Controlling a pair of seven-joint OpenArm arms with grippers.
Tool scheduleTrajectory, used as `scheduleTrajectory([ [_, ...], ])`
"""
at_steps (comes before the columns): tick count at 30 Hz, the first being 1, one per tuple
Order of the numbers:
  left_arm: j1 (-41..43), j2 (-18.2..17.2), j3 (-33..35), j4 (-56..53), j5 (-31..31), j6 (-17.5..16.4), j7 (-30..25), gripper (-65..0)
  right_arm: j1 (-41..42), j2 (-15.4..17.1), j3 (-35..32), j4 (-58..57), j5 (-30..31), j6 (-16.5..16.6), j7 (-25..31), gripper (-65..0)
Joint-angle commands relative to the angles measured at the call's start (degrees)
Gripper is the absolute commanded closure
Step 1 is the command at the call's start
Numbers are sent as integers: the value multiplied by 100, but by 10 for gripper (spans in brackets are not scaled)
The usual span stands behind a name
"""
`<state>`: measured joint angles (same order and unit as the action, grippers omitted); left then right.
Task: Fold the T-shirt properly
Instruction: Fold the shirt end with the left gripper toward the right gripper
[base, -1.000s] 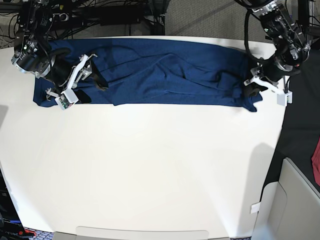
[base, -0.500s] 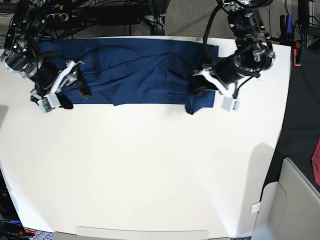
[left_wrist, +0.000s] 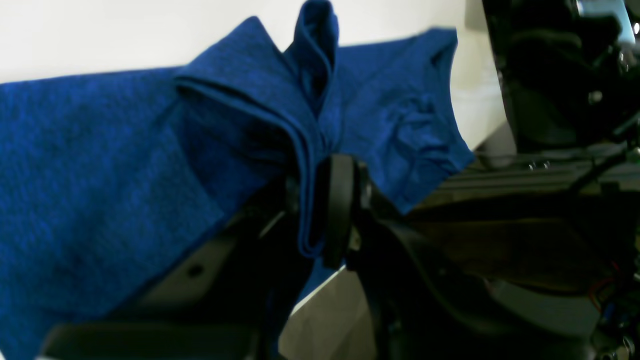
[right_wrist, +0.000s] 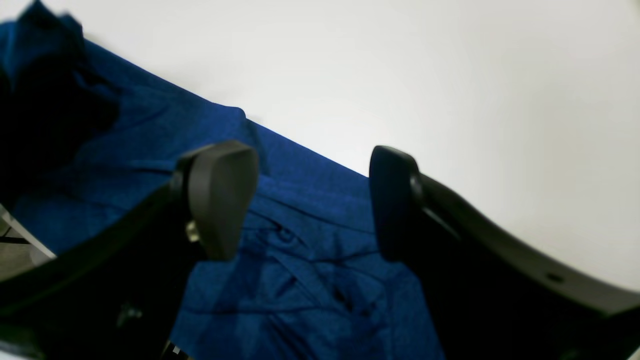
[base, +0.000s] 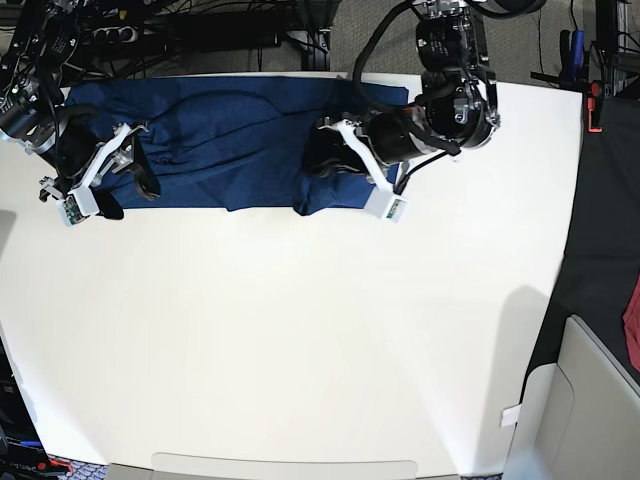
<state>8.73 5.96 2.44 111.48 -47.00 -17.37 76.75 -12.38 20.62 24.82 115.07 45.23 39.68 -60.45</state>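
The T-shirt (base: 215, 140) lies as a long dark-blue band along the far edge of the white table (base: 300, 340); already narrowed lengthwise, by my reading, and now being shortened end to end; the end under the left gripper (base: 322, 160) is doubled over toward the shirt's middle, so 1 crosswise fold looks underway and not yet laid flat. That left gripper is clamped on a bunched, several-layer edge of the cloth, which the left wrist view shows pinched between the pads; the right gripper (base: 125, 185) sits at the shirt's other end, its 2 fingers (right_wrist: 220, 205) spread apart over the fabric, holding nothing. Left to do, I judge: set this fold down, smooth it, perhaps fold the other end in. Nearer than the shirt the table is bare white; beyond the shirt, dark cables and floor; a red cloth (base: 632, 320) shows far off past the folded end.
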Motion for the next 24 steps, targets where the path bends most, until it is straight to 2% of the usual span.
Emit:
scheduleTrajectory([
  [1, -165, 24, 42, 21, -139, -17, -31, -1, 47, 87, 37, 93, 123, 32, 141, -366],
  [7, -438, 7, 33, -304, -148, -17, 13, -9, 47, 61, 37, 93, 123, 32, 141, -366],
  [18, -420, -20, 183, -287, -157, -17, 325, -209, 73, 87, 46, 93, 123, 32, 150, -366],
  [24, -447, -125, 262, -287, -157, -17, 325, -238, 100, 61, 46, 93, 123, 32, 150, -366],
])
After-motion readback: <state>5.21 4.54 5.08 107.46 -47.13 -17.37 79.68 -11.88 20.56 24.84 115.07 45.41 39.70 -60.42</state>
